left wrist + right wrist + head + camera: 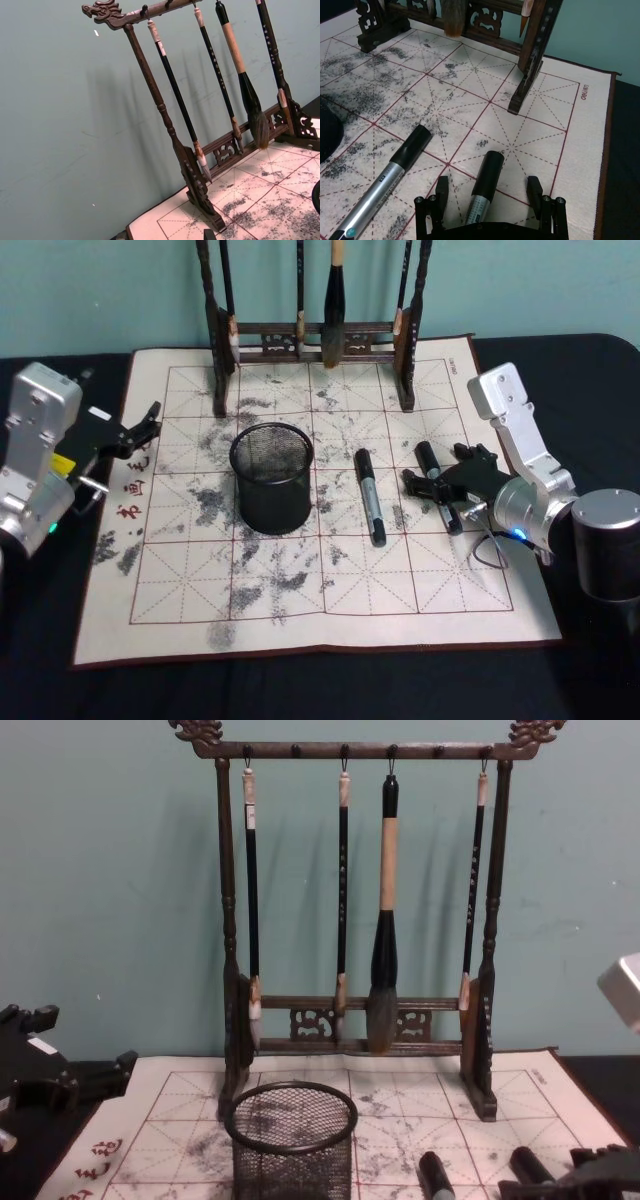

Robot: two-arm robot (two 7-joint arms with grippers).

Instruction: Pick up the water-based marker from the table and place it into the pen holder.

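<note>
Two water-based markers with grey barrels and black caps lie on the cream mat (300,610). One marker (369,495) lies just right of the pen holder (272,477), a black wire-mesh cup standing upright at the mat's middle. The other marker (437,485) lies farther right, and my right gripper (440,478) is down at it. In the right wrist view this marker (489,170) lies between the open fingers (441,189) of the right gripper (487,189), with gaps on both sides. My left gripper (140,430) rests open at the mat's left edge.
A tall dark wooden brush rack (310,340) with several hanging brushes stands across the back of the mat. The dark table (300,690) surrounds the mat. Red characters (130,485) are printed at the mat's left side. Bare mat lies in front of the pen holder.
</note>
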